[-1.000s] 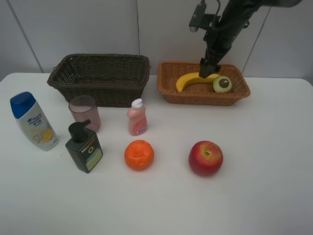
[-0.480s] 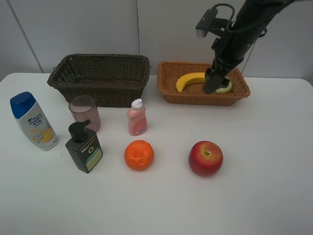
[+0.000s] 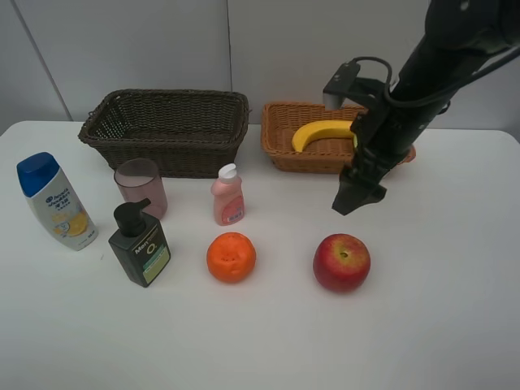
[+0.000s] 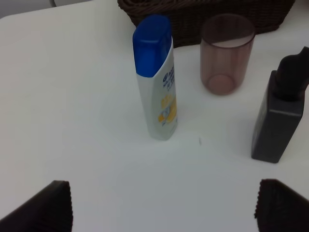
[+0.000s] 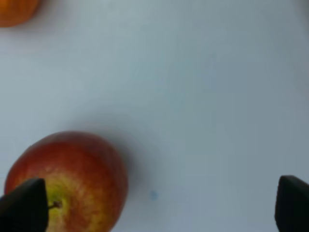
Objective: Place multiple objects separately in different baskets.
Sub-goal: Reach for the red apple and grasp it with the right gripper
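Two rectangular wicker baskets stand side by side along the top of the exterior frame on a white table (image 3: 447, 317) — a deep dark-brown basket (image 3: 162, 154) left of centre and a shallower orange-tan basket (image 3: 280, 156) right of centre, the second holding a yellow banana (image 3: 321, 132). The black right arm reaches down from the upper right, part of it covering the tan basket's right end. The right gripper (image 3: 356, 201) hangs over bare table just above the red apple (image 3: 341, 262), its jaws spread wide with nothing between them.

At far left stands a white shampoo bottle with a blue cap (image 3: 53, 201). Near it are a dark pump bottle (image 3: 140, 245) and, behind that, a pink translucent cup (image 3: 140, 187), upright in front of the brown basket. The apple and a round orange (image 3: 231, 257) sit apart in the lower middle, and a small pink bottle (image 3: 227, 195) stands above the orange.

The left gripper (image 4: 161, 208) shows only in its wrist view — jaws wide apart, gripping nothing, with the shampoo bottle upright ahead of them.
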`<state>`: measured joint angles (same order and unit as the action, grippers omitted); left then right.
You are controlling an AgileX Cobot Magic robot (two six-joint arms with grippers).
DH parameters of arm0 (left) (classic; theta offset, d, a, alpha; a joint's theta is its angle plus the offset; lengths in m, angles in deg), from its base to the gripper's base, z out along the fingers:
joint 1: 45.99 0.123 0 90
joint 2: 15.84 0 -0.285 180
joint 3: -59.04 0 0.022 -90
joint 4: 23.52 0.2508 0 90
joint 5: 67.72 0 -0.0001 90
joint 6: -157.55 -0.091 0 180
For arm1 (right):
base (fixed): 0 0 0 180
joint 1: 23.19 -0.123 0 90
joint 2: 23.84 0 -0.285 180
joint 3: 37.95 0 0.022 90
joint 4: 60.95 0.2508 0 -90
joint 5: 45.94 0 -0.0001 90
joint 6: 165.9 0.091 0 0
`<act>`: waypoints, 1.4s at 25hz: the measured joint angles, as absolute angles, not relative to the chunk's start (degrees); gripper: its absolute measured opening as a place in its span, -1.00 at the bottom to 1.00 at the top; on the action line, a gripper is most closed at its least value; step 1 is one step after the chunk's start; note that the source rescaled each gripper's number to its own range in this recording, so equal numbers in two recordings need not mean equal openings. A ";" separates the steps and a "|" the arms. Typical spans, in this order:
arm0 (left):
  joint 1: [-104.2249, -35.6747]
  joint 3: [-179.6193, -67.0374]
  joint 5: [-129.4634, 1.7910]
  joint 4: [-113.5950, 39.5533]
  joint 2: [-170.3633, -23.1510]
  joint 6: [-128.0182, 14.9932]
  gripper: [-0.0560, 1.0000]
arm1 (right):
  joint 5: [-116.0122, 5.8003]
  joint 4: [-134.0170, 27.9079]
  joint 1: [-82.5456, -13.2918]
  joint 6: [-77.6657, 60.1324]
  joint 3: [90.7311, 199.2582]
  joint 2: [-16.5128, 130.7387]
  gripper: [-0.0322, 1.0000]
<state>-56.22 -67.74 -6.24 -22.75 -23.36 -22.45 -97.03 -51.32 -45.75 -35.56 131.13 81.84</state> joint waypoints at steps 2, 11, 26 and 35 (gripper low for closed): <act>-56.22 -67.74 -6.24 -22.75 -23.36 -22.45 1.00 | -96.18 -50.88 -46.48 -35.56 129.35 81.39 1.00; -56.22 -67.74 -6.24 -22.75 -23.36 -22.45 1.00 | -93.30 -48.64 -49.59 -35.56 122.98 80.49 1.00; -56.22 -67.74 -6.24 -22.75 -23.36 -22.45 1.00 | -82.77 -45.04 -49.81 -35.56 113.81 80.49 1.00; -56.22 -67.74 -6.24 -22.75 -23.36 -22.45 1.00 | -76.90 -43.39 -49.81 -35.56 109.61 80.49 1.00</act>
